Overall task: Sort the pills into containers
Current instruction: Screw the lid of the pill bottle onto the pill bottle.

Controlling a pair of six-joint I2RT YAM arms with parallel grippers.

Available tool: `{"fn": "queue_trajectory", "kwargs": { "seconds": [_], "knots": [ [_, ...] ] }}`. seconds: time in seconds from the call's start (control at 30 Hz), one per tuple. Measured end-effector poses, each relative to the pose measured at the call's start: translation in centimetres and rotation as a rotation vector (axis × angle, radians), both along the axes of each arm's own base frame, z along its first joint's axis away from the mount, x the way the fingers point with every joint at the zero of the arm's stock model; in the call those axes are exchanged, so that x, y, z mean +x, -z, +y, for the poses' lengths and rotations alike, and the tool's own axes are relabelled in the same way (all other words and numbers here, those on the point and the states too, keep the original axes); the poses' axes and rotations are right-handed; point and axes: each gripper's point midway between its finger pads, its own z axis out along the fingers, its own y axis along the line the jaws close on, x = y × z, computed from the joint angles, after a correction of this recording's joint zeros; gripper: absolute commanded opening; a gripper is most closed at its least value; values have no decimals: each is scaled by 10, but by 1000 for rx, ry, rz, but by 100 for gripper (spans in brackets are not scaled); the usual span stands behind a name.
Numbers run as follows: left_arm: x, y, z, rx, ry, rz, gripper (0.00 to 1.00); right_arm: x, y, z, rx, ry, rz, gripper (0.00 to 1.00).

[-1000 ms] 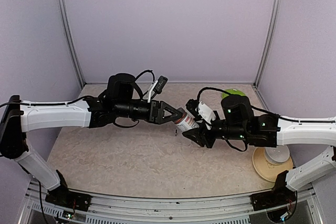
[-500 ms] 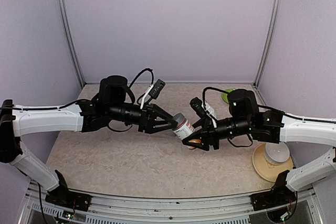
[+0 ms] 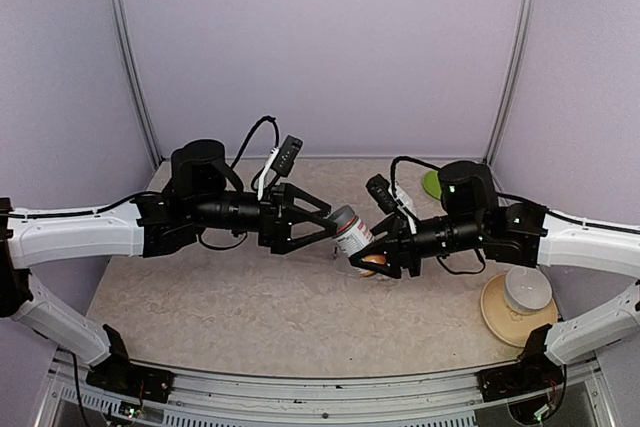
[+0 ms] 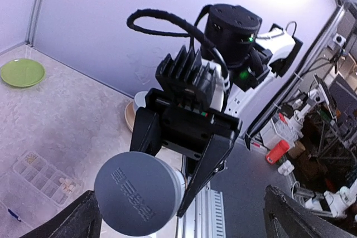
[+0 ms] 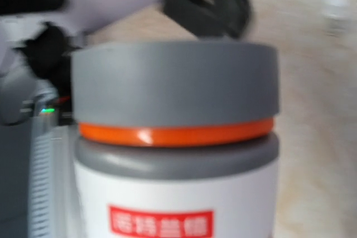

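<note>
— How did the left tool (image 3: 330, 223) stand?
— Spread wide. In its wrist view its fingers (image 4: 83, 218) sat at the two lower corners, with a grey cap (image 4: 138, 193) between them and clear of both.
— And the right tool (image 4: 164, 178)?
— It pinched a white bottle (image 3: 350, 235) by its sides, up off the tabletop (image 3: 230, 297), tilted so the cap faced the left tool. An orange ring (image 5: 175, 135) ran just under the cap.
— Where was the pill box (image 4: 42, 174)?
— It lay flat on the tabletop, seen past the bottle in the left wrist view. A few compartments held small pale bits. One dark blue pill (image 4: 11, 215) showed at the box's near end; whether it lay inside or beside the box could not be told.
— What else was there?
— A green plate (image 3: 432, 184) sat near the back wall, and a white bowl (image 3: 527, 290) rested on a tan plate (image 3: 495, 312) by the right arm.
</note>
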Motion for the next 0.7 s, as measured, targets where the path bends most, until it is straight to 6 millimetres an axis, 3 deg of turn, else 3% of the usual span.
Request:
{"fn": "queue_trajectory", "kwargs": {
  "seconds": [0.27, 0.7],
  "knots": [
    [23, -2, -9, -32, -143, 150, 99, 29, 6, -8, -75, 156, -133, 13],
    [56, 4, -4, -25, -340, 191, 99, 35, -3, -6, -65, 189, -217, 13]
  ]
}}
